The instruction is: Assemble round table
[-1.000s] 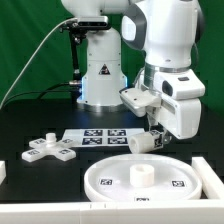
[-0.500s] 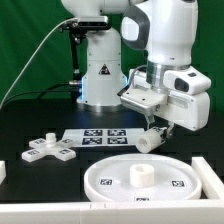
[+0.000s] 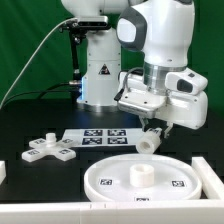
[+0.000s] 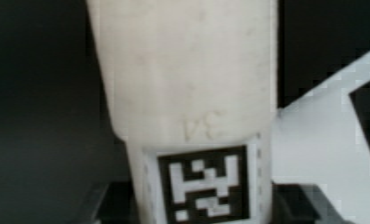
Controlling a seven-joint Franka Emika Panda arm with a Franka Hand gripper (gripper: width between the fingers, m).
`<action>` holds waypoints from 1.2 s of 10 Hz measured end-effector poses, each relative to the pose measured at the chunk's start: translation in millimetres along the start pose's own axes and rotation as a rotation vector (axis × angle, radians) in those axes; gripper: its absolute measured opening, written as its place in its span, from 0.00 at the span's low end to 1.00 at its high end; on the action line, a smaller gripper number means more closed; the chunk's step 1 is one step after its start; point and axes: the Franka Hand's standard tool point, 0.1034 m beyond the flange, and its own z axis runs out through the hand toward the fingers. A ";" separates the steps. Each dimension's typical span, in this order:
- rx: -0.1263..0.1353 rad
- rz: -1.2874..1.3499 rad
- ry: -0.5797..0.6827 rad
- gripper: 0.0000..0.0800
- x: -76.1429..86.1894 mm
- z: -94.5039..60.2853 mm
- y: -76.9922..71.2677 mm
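Farthest to the exterior view's left, the small cross-shaped piece (image 3: 47,150) lies flat on the black table, well apart from my gripper. Next comes the marker board (image 3: 100,136), flat on the table, its right end near the part I am holding. In front of it lies the large round disc (image 3: 105,180) with its central hub (image 3: 143,174) standing upright in the middle.

Toward the right is my gripper (image 3: 152,130), clamped on the short thick cylinder (image 3: 148,142). The cylinder lies on its side on the table, between my fingers. In the picture it sits just past the disc's far rim, beside the marker board's right end and roughly in line with the hub below it. It touches neither the disc nor the hub.

In the wrist view the cylinder (image 4: 182,70) fills most of the frame, running lengthwise away from my jaws, with a black-and-white square tag (image 4: 208,185) on its near end. A white tagged surface shows beyond it; I cannot tell which part that is.
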 end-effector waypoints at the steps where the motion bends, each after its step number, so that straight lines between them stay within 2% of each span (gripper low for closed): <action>1: 0.002 -0.156 -0.012 0.40 6.0 3.1 4.0; 2: 0.007 -0.230 -0.009 0.40 11.3 5.6 4.3; 5: 0.008 -0.211 -0.008 0.40 10.8 6.2 2.8; 6: 0.009 -0.207 -0.008 0.49 10.6 6.4 2.3; 7: 0.009 -0.204 -0.007 0.71 10.3 6.7 1.9; 8: 0.009 -0.189 -0.007 0.71 10.2 6.8 1.7; 9: 0.011 -0.153 -0.008 0.79 10.0 6.4 1.5; 10: 0.034 -0.128 -0.017 0.81 5.3 -3.3 -1.8; 12: 0.054 0.087 -0.050 0.81 -8.5 -24.8 -5.5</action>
